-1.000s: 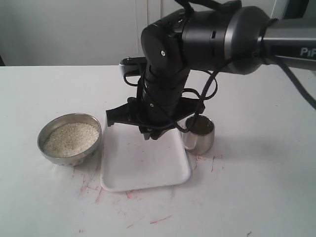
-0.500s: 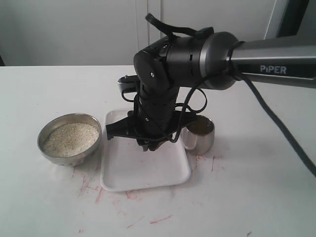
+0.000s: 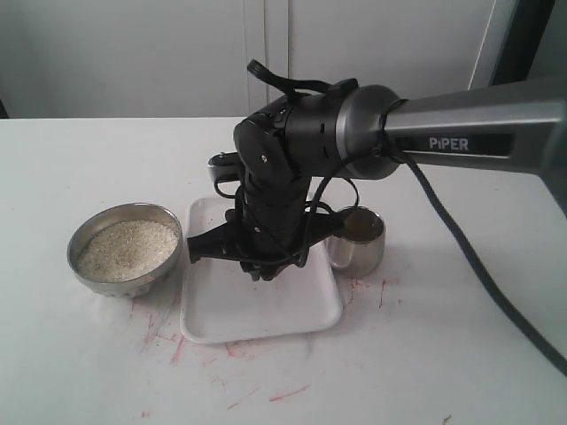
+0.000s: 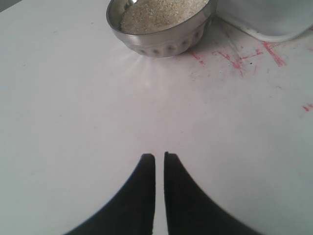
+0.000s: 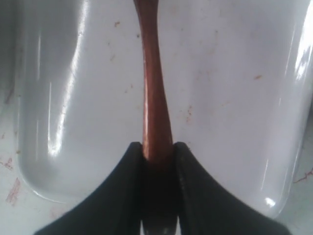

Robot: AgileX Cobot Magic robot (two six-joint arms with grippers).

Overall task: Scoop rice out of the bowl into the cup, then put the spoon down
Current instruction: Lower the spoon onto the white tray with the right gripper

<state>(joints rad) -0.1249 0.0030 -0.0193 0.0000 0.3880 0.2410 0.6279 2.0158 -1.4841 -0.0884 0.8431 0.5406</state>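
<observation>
My right gripper (image 5: 159,144) is shut on the slim handle of the reddish-brown spoon (image 5: 154,93). The handle runs out over the white tray, and the scoop is cut off by the frame edge. In the exterior view this gripper (image 3: 264,266) hangs low over the tray and the arm hides the spoon. The steel bowl (image 3: 124,285) holds rice (image 3: 126,248) at the left of the tray. The steel cup (image 3: 361,250) stands at the tray's right, partly behind the arm. My left gripper (image 4: 159,155) is shut on nothing, above bare table short of the bowl (image 4: 166,41) and rice (image 4: 159,12).
The flat white tray (image 3: 266,310) lies between bowl and cup; its glossy floor (image 5: 234,98) fills the right wrist view and its corner (image 4: 274,19) shows in the left wrist view. Red marks streak the table (image 3: 292,391) around it. The right arm's cable (image 3: 469,266) hangs at right.
The right arm has sunk lower toward the tray and shifted a little left, still with the spoon in its grip. Bowl, cup and tray have not moved.
</observation>
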